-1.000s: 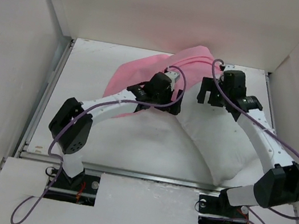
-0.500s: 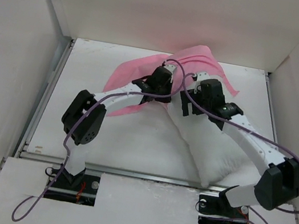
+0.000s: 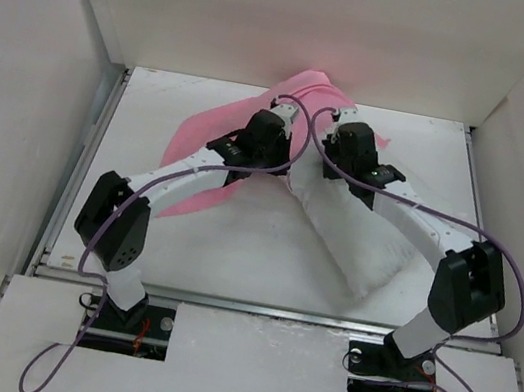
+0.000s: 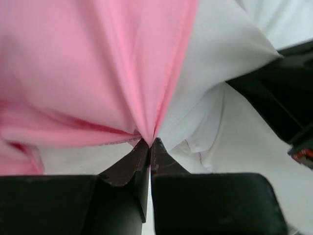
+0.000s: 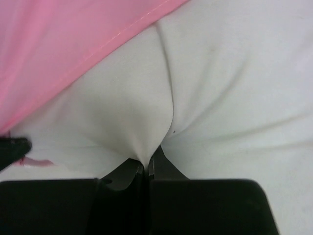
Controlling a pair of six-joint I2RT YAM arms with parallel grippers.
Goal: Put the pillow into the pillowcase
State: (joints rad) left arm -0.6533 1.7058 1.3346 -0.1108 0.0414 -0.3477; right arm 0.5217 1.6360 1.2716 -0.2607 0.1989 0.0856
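The pink pillowcase [image 3: 200, 145] lies bunched at the back centre-left of the table, with one end raised near the back wall. My left gripper [image 3: 284, 129] is shut on its hemmed edge; in the left wrist view the pink pillowcase [image 4: 98, 68] fans out from the left gripper [image 4: 150, 141]. The white pillow [image 3: 360, 244] runs diagonally from the centre to the front right. My right gripper [image 3: 330, 142] is shut on a pinch of the pillow's far end. In the right wrist view the pillow [image 5: 234, 88] puckers into the right gripper [image 5: 146, 165], and the pillowcase [image 5: 58, 49] overlaps it.
White walls enclose the table [image 3: 433, 145] at the back and on both sides. A metal rail [image 3: 78, 174] runs along the left edge. The two wrists are close together at the back centre; the right arm's dark body [image 4: 281, 98] shows in the left wrist view.
The left gripper closed on the pillowcase, then the right gripper closed on the pillow. Both wrists moved toward the back centre, and pillow and pillowcase shifted left.
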